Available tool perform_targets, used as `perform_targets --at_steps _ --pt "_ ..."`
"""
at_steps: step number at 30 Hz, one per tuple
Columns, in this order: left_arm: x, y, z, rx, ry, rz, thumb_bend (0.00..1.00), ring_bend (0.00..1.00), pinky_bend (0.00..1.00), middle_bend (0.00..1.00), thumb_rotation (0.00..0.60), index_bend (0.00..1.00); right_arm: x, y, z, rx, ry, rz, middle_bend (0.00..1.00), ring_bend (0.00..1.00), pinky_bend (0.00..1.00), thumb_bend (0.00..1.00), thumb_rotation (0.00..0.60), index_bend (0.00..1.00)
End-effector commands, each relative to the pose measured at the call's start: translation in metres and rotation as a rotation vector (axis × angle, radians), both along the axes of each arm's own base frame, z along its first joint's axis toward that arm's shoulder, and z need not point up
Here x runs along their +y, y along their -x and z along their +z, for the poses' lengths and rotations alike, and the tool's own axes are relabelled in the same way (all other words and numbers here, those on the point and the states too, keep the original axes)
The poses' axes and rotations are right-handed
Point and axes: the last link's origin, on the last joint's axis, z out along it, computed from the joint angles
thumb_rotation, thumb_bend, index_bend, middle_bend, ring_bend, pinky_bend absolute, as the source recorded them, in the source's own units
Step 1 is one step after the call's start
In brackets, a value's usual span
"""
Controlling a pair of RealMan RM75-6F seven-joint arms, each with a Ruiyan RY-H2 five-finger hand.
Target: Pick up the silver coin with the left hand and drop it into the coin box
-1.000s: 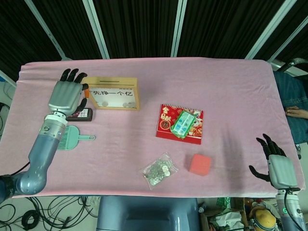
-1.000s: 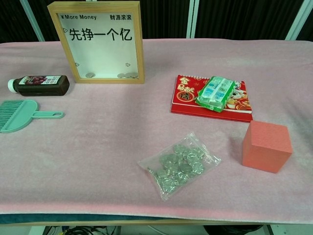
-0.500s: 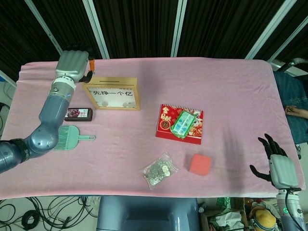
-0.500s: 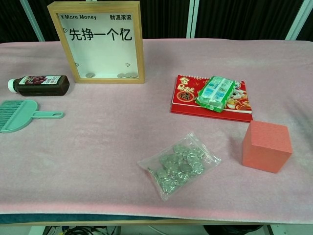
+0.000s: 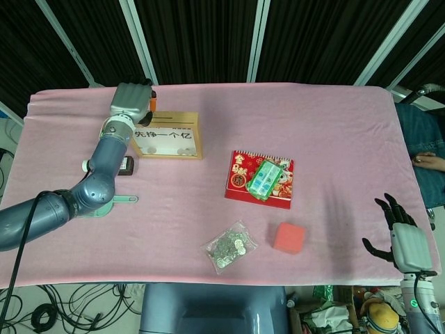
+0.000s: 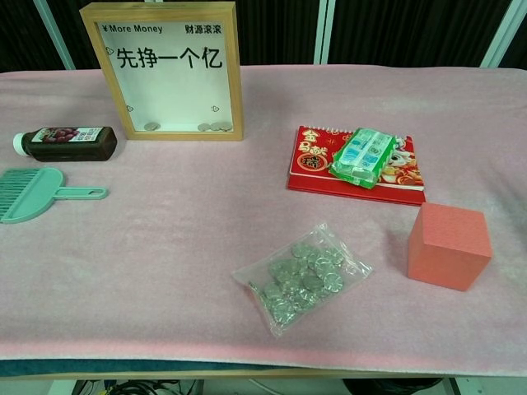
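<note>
The wooden coin box (image 5: 167,135) stands at the back left of the pink cloth; several coins lie behind its window (image 6: 173,70). In the head view my left hand (image 5: 132,101) hovers at the box's top left corner, beside the slot. I see its back, with the fingers curled down and an orange tip by the thumb. No coin shows in the hand. A clear bag of silver coins (image 5: 227,245) (image 6: 302,276) lies near the front edge. My right hand (image 5: 405,241) hangs off the table's front right with its fingers spread and nothing in it. The chest view shows neither hand.
A dark bottle (image 6: 66,142) and a teal brush (image 6: 33,193) lie left of the box, under my left forearm. A red booklet (image 5: 243,182) with a green pack (image 5: 264,178) on it sits at centre right. A red cube (image 5: 288,237) stands to the right of the coin bag.
My left hand has moved from beside the bottle, swung back and right, and now sits over the box's top left corner. The right hand has hardly moved.
</note>
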Motion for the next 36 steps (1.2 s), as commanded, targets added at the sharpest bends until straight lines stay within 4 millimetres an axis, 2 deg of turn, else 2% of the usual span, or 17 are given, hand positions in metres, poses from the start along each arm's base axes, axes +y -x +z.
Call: perform_targets --at_steps 1,24,27,31,36 --pt "0.001 0.001 -0.004 0.009 -0.005 0.003 0.46 0.00 0.00 0.13 0.600 0.61 0.000 0.000 0.000 0.000 -0.002 0.000 0.02 0.10 0.19 0.17 0.600 0.14" --pt "0.002 0.003 -0.016 0.018 0.002 -0.003 0.46 0.00 0.00 0.12 0.600 0.60 0.000 0.001 0.001 -0.003 -0.003 -0.006 0.02 0.10 0.19 0.17 0.600 0.14" --pt "0.001 0.005 -0.019 0.033 0.009 0.001 0.45 0.00 0.00 0.11 0.600 0.50 0.000 0.001 0.001 -0.004 -0.004 -0.007 0.02 0.10 0.19 0.17 0.600 0.14" --pt "0.000 0.007 -0.022 0.048 0.025 0.004 0.44 0.00 0.00 0.05 0.600 0.26 0.000 0.002 0.001 -0.006 -0.009 -0.018 0.02 0.10 0.19 0.17 0.600 0.14" --pt "-0.002 -0.002 -0.017 0.018 0.022 -0.011 0.44 0.00 0.00 0.03 0.600 0.13 0.000 0.002 0.001 -0.006 -0.010 -0.021 0.02 0.10 0.19 0.17 0.600 0.14"
